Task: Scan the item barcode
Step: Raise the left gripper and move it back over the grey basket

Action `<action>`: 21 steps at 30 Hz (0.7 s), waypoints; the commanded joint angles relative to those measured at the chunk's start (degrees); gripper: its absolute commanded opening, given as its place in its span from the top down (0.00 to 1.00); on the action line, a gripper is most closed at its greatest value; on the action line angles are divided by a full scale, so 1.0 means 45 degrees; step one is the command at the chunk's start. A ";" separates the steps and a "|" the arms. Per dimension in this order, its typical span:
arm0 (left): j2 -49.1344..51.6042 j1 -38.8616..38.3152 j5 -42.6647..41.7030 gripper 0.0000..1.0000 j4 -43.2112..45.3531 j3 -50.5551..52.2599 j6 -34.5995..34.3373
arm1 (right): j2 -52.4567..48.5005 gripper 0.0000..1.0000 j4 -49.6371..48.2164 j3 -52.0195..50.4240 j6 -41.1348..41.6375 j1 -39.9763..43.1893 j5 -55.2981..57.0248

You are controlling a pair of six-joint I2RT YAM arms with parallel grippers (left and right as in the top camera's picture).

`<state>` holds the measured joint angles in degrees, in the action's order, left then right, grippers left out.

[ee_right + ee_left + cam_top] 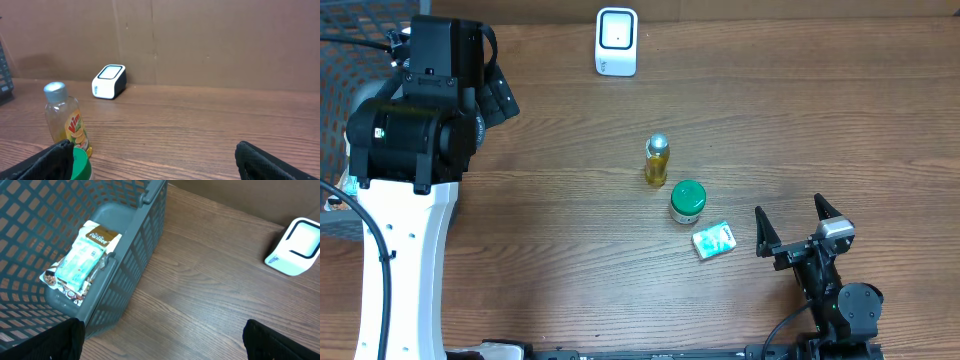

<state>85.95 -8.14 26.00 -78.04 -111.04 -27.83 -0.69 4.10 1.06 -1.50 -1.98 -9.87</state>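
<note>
Both splayed, empty, left hand (162,341), right hand (789,208)

The wood-grain tabletop (570,280) carried five items. A white scanner (616,41) stood upright near the far edge, well apart from the rest. Near the centre stood a small bottle (657,160) of yellow liquid with a silver cap, upright. Just beside it, on the near right, was a green-lidded jar (687,201), also upright. A small green-and-white packet (714,240) lay flat just in front of the jar, nearer the front edge. A grey lattice basket (135,265) sat at the far left of the tabletop.
</note>
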 commanded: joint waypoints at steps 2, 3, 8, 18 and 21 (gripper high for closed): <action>0.0136 0.0078 0.0253 0.00 0.0005 -0.0097 0.0282 | 0.0117 0.00 -0.0068 -0.0136 -0.0063 -0.0068 0.0034; 0.0136 0.0078 0.0253 0.00 0.0005 -0.0097 0.0282 | 0.0117 0.00 -0.0068 -0.0136 -0.0063 -0.0068 0.0034; 0.0136 0.0078 0.0257 0.00 -0.0029 -0.0097 0.0282 | 0.0117 0.00 -0.0068 -0.0136 -0.0063 -0.0068 0.0034; 0.0136 0.0078 0.0262 0.00 -0.0121 -0.0097 0.0282 | 0.0117 0.00 -0.0068 -0.0136 -0.0063 -0.0068 0.0034; 0.0136 0.0083 0.0311 0.00 -0.0092 -0.0097 0.0253 | 0.0117 0.00 -0.0068 -0.0136 -0.0063 -0.0068 0.0034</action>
<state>86.26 -8.14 26.04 -78.46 -111.04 -27.83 -0.69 4.10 1.06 -1.50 -1.98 -9.85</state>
